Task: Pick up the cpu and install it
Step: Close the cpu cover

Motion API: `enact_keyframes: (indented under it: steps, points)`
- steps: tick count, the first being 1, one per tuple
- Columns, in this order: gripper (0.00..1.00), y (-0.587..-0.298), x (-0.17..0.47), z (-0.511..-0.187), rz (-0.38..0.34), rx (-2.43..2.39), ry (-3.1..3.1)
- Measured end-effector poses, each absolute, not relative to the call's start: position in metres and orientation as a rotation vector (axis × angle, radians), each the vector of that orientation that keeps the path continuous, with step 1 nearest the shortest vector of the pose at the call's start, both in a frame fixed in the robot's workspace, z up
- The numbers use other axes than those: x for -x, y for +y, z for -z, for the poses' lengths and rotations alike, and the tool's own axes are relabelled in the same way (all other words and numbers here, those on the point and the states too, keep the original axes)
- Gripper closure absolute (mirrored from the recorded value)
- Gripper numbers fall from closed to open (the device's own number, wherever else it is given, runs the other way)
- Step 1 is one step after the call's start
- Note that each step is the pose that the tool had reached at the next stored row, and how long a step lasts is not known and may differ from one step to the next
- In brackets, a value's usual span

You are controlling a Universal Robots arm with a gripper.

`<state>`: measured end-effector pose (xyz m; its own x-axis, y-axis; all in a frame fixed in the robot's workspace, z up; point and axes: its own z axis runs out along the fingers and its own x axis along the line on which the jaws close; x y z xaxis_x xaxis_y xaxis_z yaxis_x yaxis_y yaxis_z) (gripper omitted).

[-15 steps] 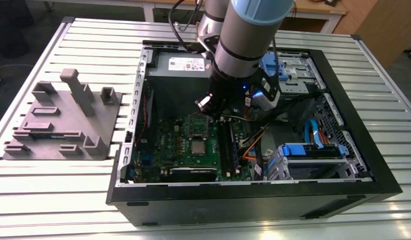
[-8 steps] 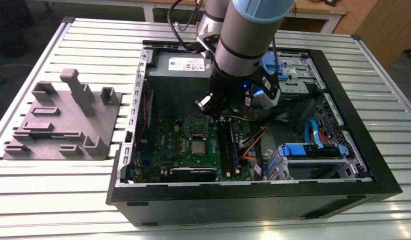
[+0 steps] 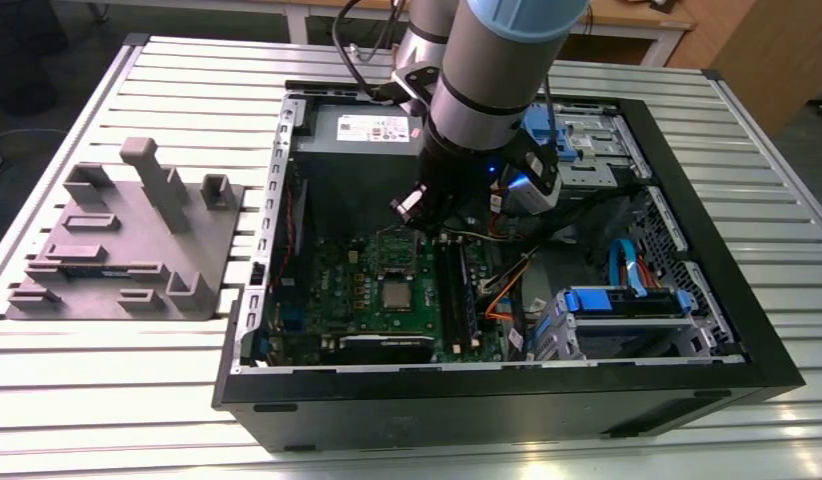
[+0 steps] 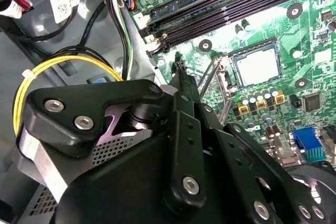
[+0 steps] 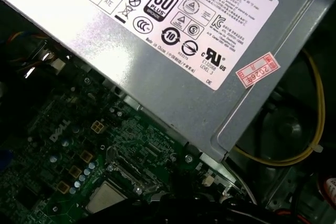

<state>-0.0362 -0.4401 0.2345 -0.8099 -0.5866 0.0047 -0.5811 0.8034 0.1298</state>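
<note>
While poised over the motherboard, claw narrowed, empty, cpu socketed.

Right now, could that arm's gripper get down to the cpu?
Probably yes. The cpu lies face-up in its socket on the motherboard with nothing over it, and the gripper hangs above the board, close by. The open case leaves the way down free.

It looked like a robotics lab: an opened computer case lay on a slatted metal desk, a grey parts fixture beside the case.
</note>
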Motion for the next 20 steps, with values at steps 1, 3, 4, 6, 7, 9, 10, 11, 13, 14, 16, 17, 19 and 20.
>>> enact_keyframes:
  steps: [1,3,4,6,7,9,10,11,13,14,16,17,19,20]
  points:
    - [0.90,-0.4401,0.0362,-0.2348,0.189,-0.959,-2.938]
    - [0.90,-0.4399,0.0362,-0.2356,0.189,-0.971,-2.934]
    - [0.90,-0.4398,0.0362,-0.2360,0.188,-0.977,-2.932]
    - [0.90,-0.4395,0.0361,-0.2367,0.188,-0.988,-2.927]
    - [0.90,-0.4394,0.0362,-0.2370,0.188,-0.993,-2.925]
    - [0.90,-0.4392,0.0362,-0.2373,0.188,-1.003,-2.922]
    - [0.90,-0.4391,0.0362,-0.2374,0.188,-1.009,-2.920]
    - [0.90,-0.4391,0.0362,-0.2376,0.188,-1.016,-2.917]
    - [0.90,-0.4388,0.0362,-0.2380,0.187,-1.034,-2.910]
    - [0.90,-0.4387,0.0362,-0.2383,0.187,-1.040,-2.907]
    - [0.90,-0.4385,0.0362,-0.2389,0.187,-1.050,-2.903]
    - [0.90,-0.4385,0.0363,-0.2393,0.187,-1.054,-2.902]
    - [0.90,-0.4385,0.0364,-0.2400,0.186,-1.062,-2.898]
    - [0.90,-0.4385,0.0365,-0.2403,0.186,-1.066,-2.897]
